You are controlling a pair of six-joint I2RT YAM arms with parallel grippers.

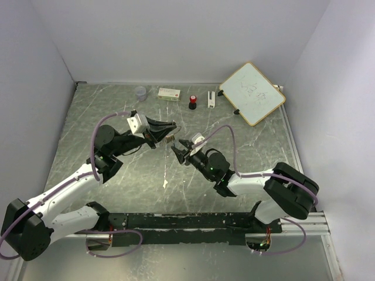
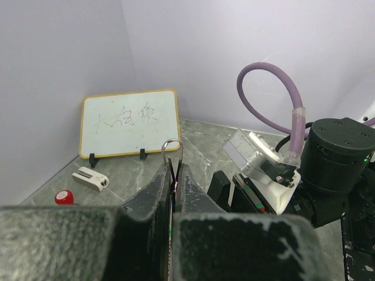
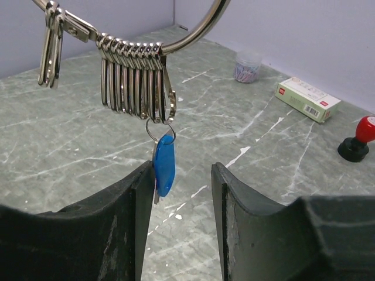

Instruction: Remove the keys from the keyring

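My left gripper [image 1: 166, 132] is shut on the keyring [image 1: 170, 139] and holds it above the table. In the left wrist view a silver wire loop [image 2: 171, 147] sticks up from between the closed fingers [image 2: 153, 190]. In the right wrist view a large silver ring [image 3: 202, 28] carries a row of small silver rings [image 3: 136, 79]. The blue-headed key [image 3: 165, 163] hangs from the row on a small ring. My right gripper [image 3: 181, 175] is open, with the blue key just inside its left finger [image 3: 126, 202]. It sits just right of the keyring in the top view [image 1: 177, 150]. The green-headed key is hidden.
A small whiteboard [image 1: 252, 92] stands at the back right. A red-and-black knob [image 1: 192, 103], a white box [image 1: 169, 93], a small clear cup [image 1: 140, 92] and a small white item [image 1: 211, 98] line the back of the marble table [image 1: 105, 117]. Walls close three sides.
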